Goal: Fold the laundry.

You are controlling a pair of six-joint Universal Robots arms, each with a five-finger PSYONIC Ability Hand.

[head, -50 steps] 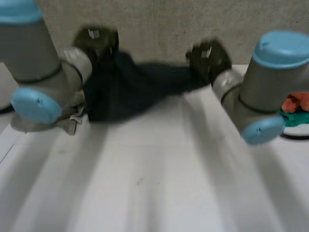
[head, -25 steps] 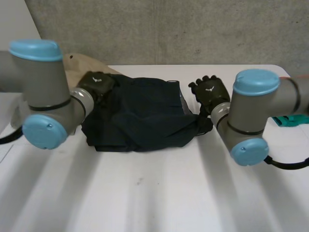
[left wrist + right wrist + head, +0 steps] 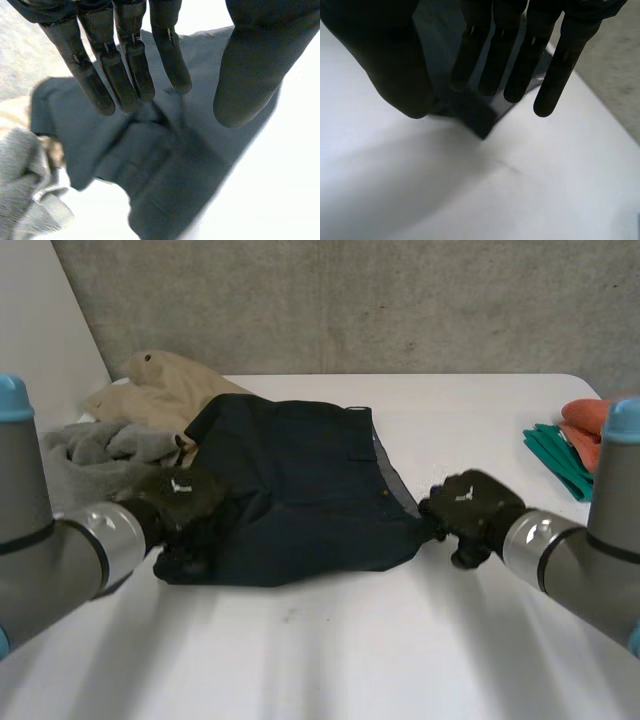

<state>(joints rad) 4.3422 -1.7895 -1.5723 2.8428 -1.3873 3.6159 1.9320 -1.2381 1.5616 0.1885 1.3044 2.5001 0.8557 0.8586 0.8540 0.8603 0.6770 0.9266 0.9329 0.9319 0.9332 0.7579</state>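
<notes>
Your left hand (image 3: 180, 498) is spread, fingers (image 3: 125, 80) straight and thumb apart, over the near left corner of the dark navy garment (image 3: 300, 475). Your right hand (image 3: 468, 508) is equally spread at its near right corner. The garment lies rumpled mid-surface (image 3: 330, 660). Farther left lie a grey cloth (image 3: 90, 445) and a beige garment (image 3: 165, 380), with green (image 3: 558, 455) and orange cloths (image 3: 583, 420) at the right edge.

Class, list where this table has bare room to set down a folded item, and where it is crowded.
Bare: the near table strip, this side of the navy garment; also between it and green cloth. Crowded: beige garment, grey cloth beside the left hand.
</notes>
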